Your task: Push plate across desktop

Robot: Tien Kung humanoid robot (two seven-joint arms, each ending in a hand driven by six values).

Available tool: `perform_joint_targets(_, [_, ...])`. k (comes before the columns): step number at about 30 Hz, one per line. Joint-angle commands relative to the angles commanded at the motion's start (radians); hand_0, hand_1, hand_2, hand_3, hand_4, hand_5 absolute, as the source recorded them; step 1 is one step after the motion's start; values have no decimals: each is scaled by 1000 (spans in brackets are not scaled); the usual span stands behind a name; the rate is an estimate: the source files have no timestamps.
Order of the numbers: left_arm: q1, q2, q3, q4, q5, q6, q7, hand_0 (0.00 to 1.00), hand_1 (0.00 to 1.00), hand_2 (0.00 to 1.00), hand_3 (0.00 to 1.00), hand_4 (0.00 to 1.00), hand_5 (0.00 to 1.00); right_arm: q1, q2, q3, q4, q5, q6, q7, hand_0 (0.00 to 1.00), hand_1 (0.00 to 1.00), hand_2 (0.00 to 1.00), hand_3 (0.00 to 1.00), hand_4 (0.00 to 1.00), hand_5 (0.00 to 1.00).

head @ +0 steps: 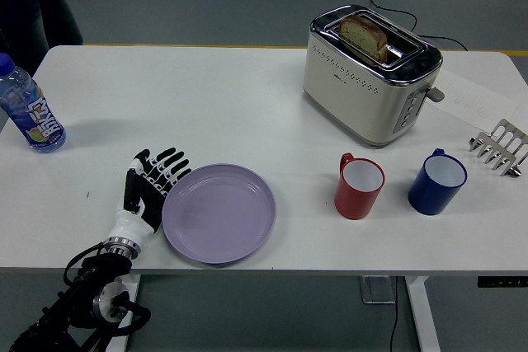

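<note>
Bright, even overhead light — soft shadows, sharp focus, glare on the toaster point(370, 72).

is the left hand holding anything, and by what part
Nothing is held. The left hand is open, its fingers flat against the left rim of the plate, pushing rather than gripping.

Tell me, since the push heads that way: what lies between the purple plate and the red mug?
Nothing: in the head view, only bare white table separates the purple plate from the red mug. The left hand is at the plate's opposite edge.
</note>
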Motion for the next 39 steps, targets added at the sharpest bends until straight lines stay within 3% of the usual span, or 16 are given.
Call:
perform_joint_targets(23, [-27, 0, 106, -1, -34, 0, -2, 700, 712, 672, 593, 464, 998, -4, 1, 12, 1, -13, -8, -3, 601, 539, 649, 653, 407, 596])
perform_joint_targets(32, [-48, 0, 73, -4, -32, 4, -4, 702, 713, 672, 594, 464, 998, -8, 2, 24, 2, -29, -13, -9, 600, 540, 649, 653, 407, 598])
perform_joint_targets(39, [-52, 0, 8, -20, -12, 14, 0, 701, 707, 669, 595, 462, 998, -10, 1, 24, 1, -29, -12, -8, 600, 540, 648, 653, 407, 599])
